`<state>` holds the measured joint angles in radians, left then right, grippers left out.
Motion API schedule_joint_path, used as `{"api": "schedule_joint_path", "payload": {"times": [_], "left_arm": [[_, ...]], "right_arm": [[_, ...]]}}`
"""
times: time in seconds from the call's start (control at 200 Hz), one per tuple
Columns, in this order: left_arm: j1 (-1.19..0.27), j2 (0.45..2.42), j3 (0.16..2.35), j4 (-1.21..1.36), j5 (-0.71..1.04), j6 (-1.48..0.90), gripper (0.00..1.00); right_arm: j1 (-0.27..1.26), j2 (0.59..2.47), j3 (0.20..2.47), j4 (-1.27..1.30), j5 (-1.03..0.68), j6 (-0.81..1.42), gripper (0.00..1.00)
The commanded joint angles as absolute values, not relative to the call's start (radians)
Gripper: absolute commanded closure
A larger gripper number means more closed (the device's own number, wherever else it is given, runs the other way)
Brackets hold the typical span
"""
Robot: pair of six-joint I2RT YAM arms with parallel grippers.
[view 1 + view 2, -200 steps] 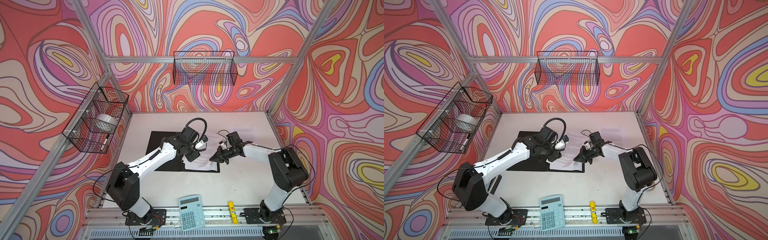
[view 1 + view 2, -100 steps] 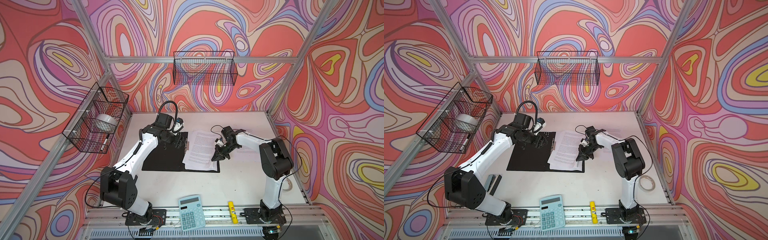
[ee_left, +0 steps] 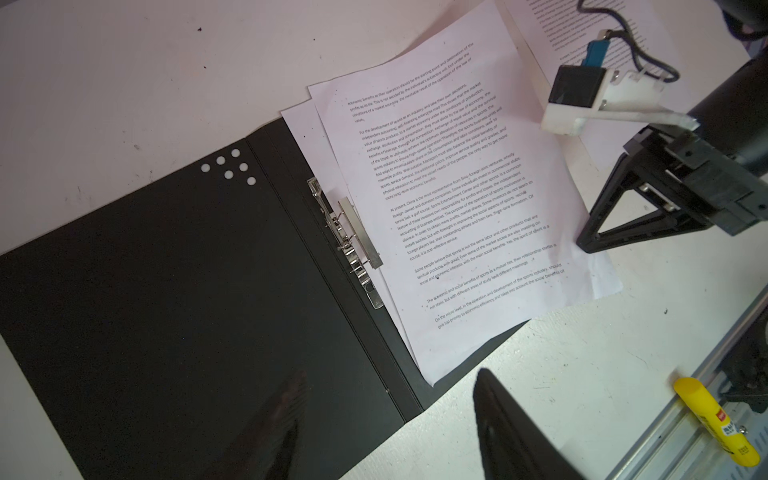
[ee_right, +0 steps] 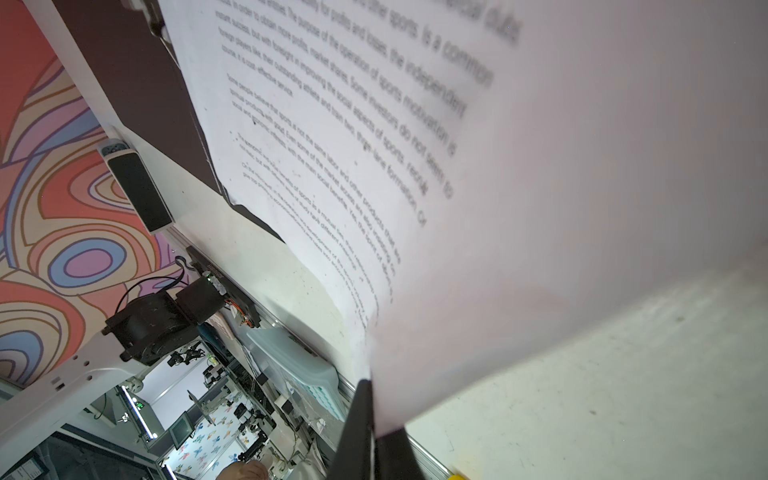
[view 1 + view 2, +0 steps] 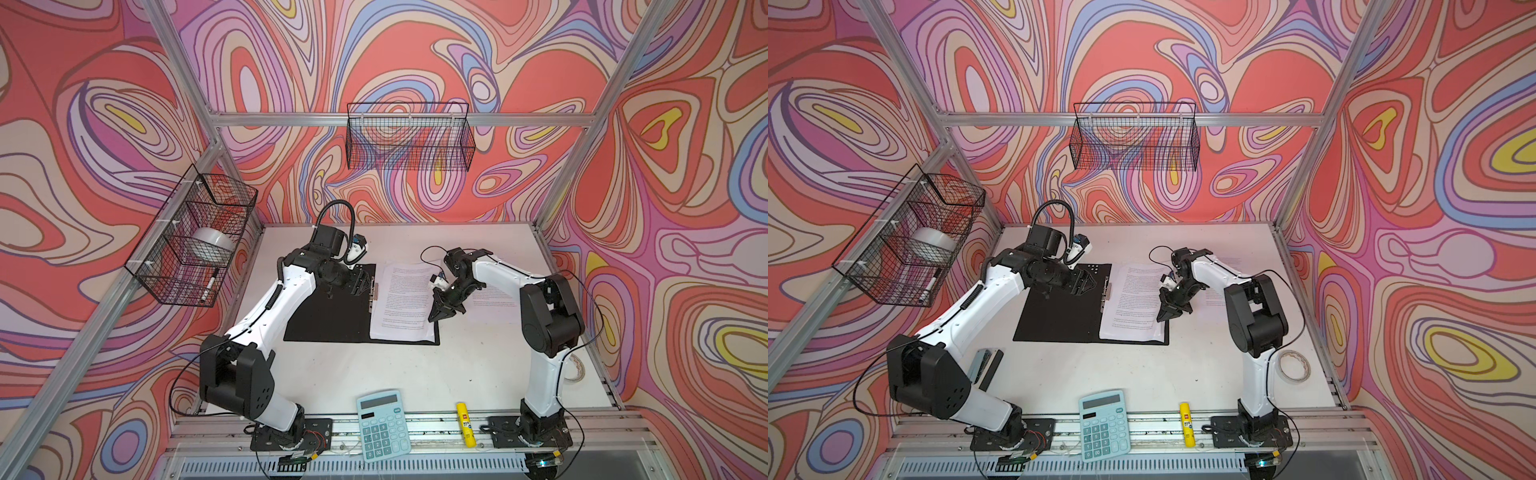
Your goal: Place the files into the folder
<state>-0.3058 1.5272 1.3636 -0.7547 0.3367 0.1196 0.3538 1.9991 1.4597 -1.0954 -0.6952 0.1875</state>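
Folder point(image 5: 328, 316) point(image 5: 1059, 316) lies open flat mid-table, black inside up. Its clip bar point(image 3: 353, 237) runs along the spine, and there are white dots at one corner of the L half.

Files point(image 5: 405, 299) point(image 5: 1133, 299) point(image 3: 457, 208) sit on the folder's R half, their L edge under the clip bar. Top sheet is skewed vs the one below, and the far end pokes past the folder edge.

R gripper point(image 5: 438, 311) point(image 5: 1165, 311) point(image 4: 370, 415): jaws closed, pinching the files' outer edge. The sheet curls up close to the R wrist cam.

L gripper point(image 5: 363, 282) point(image 5: 1086, 284) point(image 3: 390, 374): jaws approx halfway apart, nothing between them. It hangs over the folder's L half near the clip bar, not touching the folder.

One more printed sheet point(image 5: 494, 295) lies on the table under the R arm. Calculator point(image 5: 384, 424) and yellow glue stick point(image 5: 465, 424) sit at the front rail.
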Motion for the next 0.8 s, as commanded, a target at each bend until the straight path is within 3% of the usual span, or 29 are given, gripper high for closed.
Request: {"api": "schedule_joint_path", "payload": {"times": [0.0,0.666,0.791], "left_arm": [[-0.299,1.519,1.391,-0.776,0.345,0.105,0.36],[-0.299,1.539,1.397,-0.776,0.364,0.098,0.36],[-0.299,1.536,1.397,-0.776,0.366,0.100,0.36]], "right_arm": [[0.350,2.031,1.485,-1.142,-0.665,0.133,1.00],[0.342,2.129,1.557,-1.168,-0.641,0.089,1.00],[0.341,2.117,1.551,-1.167,-0.619,0.100,0.83]]}}
